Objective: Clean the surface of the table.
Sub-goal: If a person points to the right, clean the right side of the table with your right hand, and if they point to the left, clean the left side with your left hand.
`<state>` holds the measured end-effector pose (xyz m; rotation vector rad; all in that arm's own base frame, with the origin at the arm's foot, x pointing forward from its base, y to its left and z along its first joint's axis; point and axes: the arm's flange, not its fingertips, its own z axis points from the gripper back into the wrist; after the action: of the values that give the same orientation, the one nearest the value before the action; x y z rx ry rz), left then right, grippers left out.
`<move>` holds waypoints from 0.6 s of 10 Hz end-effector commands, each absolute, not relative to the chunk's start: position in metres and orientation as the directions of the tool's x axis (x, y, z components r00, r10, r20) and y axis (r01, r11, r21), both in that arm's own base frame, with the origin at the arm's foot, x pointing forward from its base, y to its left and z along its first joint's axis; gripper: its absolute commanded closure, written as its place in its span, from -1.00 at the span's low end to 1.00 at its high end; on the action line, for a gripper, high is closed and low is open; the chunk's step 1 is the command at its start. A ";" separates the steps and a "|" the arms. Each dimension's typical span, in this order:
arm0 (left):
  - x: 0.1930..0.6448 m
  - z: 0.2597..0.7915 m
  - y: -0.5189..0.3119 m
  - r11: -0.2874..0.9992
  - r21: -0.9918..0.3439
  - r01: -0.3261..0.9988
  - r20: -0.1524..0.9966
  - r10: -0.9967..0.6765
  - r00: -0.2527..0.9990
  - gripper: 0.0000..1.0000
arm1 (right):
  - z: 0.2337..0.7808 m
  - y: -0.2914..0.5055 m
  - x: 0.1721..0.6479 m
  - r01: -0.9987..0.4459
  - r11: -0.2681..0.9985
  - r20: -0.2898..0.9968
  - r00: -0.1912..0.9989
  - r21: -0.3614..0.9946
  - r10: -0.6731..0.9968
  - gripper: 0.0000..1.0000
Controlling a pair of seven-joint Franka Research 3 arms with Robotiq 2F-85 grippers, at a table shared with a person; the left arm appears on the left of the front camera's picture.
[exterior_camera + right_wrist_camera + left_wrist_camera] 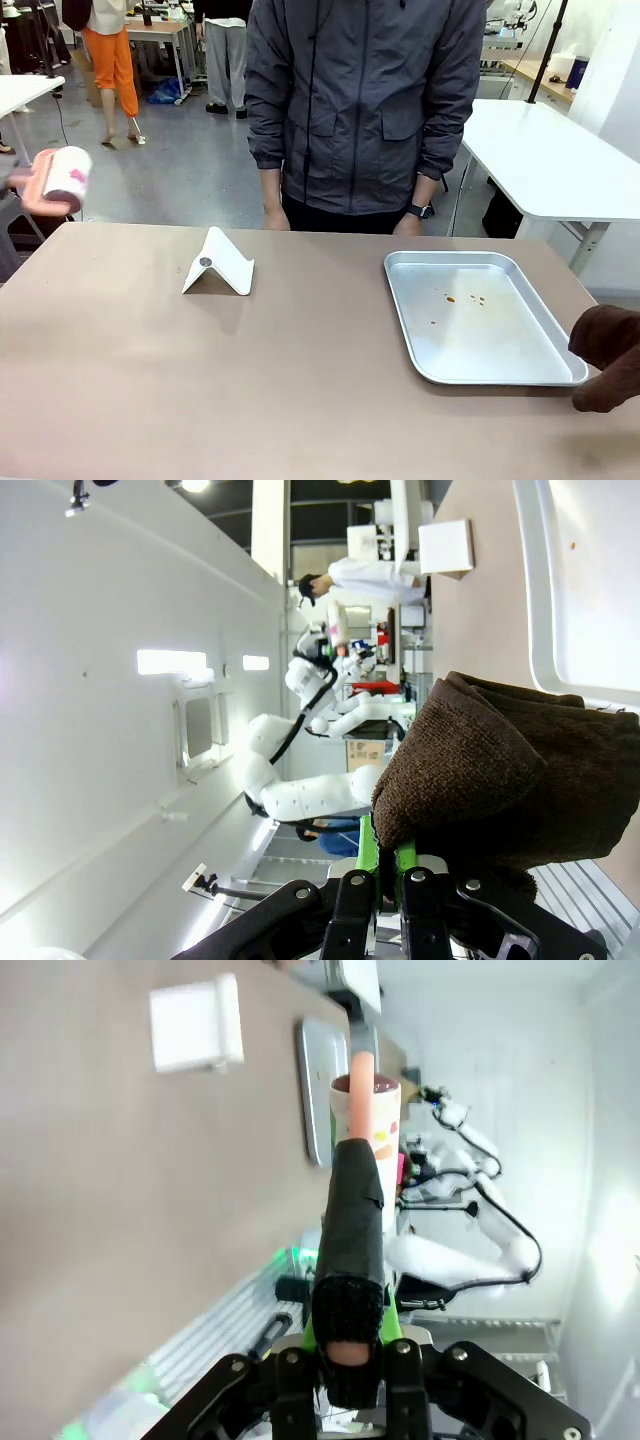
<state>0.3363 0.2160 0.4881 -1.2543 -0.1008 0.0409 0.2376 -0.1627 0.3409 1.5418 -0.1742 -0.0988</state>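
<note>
The worktop [250, 390], brownish-taupe, fills the front view's lower half. At 4 o'clock the right pincer [388, 850] pinches a brown cloth [608, 358] by the near right corner of the silver tray [402, 312], which lies at 3 o'clock and carries small brown spots. A white folded stand [218, 264] sits at 11 o'clock. At 10 o'clock the left pincer [350, 1335] clamps a mug by its handle. A person [365, 100] stands at 12.

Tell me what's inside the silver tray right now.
A few small reddish-brown spots sit on the floor of the silver tray, toward its middle; the rest of the floor looks bare. The brown towel covers its near right edge, so that corner cannot be checked.
</note>
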 end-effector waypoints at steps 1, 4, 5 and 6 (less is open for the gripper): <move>0.278 0.475 0.223 0.290 -0.956 0.028 0.051 0.073 0.996 0.57 | 0.347 -0.162 0.236 -0.036 0.031 0.041 0.984 0.999 -0.171 1.00; 0.231 0.434 0.218 0.301 -0.953 -0.027 -0.036 -0.023 0.999 0.57 | 0.347 -0.162 0.236 -0.036 0.031 0.041 0.984 0.999 -0.171 1.00; 0.231 0.421 0.210 0.303 -0.951 -0.068 -0.065 0.020 0.998 0.57 | 0.347 -0.162 0.236 -0.036 0.031 0.041 0.984 0.999 -0.171 1.00; 0.231 0.415 0.208 0.334 -0.938 -0.094 -0.086 0.037 0.996 0.57 | 0.347 -0.162 0.236 -0.036 0.031 0.041 0.984 0.999 -0.171 1.00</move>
<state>0.2282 0.2147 0.4173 -1.2550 0.0600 0.0647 0.2376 -0.1627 0.3409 1.5417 -0.1740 -0.0988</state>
